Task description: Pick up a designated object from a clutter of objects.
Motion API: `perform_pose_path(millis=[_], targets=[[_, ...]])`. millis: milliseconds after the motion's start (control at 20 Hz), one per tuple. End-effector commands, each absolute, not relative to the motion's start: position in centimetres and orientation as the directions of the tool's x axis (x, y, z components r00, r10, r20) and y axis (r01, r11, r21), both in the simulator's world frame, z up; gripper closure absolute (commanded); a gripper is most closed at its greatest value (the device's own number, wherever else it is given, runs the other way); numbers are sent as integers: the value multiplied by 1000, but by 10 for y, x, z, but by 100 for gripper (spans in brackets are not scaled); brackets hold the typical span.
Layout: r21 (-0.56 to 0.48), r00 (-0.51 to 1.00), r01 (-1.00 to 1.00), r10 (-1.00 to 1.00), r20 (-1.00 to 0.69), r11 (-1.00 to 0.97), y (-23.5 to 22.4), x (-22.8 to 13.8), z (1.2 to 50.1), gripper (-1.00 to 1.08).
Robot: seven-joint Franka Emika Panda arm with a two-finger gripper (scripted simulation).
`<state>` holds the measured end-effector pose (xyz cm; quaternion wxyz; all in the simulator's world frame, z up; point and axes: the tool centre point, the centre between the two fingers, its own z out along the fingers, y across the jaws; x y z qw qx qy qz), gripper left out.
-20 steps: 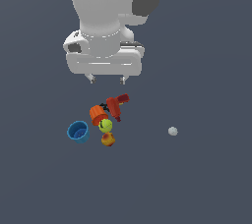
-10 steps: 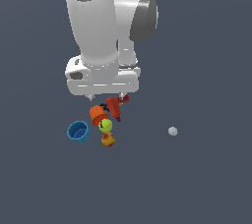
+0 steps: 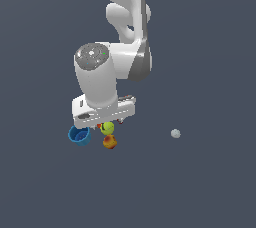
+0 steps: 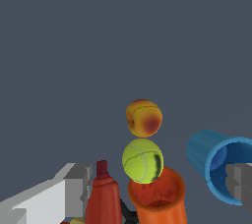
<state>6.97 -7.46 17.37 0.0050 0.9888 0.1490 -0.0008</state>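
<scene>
Dark grey floor [image 3: 210, 182]; claw [image 4: 157, 188] spread over clutter; orange-red fruit [image 4: 143, 118] beside tennis ball [image 4: 142, 160].

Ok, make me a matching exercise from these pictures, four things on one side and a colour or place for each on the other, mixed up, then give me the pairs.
Things:
1. cup
2. tennis ball
3. round fruit
4. small lone ball

Descriptions:
A. orange-yellow with a red patch
B. grey-white, off by itself toward the exterior view's right
C. blue and open
D. yellow-green, between the fruit and the orange cylinder

Pairs: 1-C, 2-D, 3-A, 4-B
</scene>
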Motion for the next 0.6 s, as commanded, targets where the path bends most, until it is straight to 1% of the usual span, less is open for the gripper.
perform_pose_path(millis=[0, 300, 550], targets=[[8, 939, 343, 343, -2, -939, -77, 76, 150, -92], [3, 907, 422, 422, -1, -907, -80, 83, 108, -92], [1, 890, 456, 456, 0, -890, -81, 85, 89, -92]])
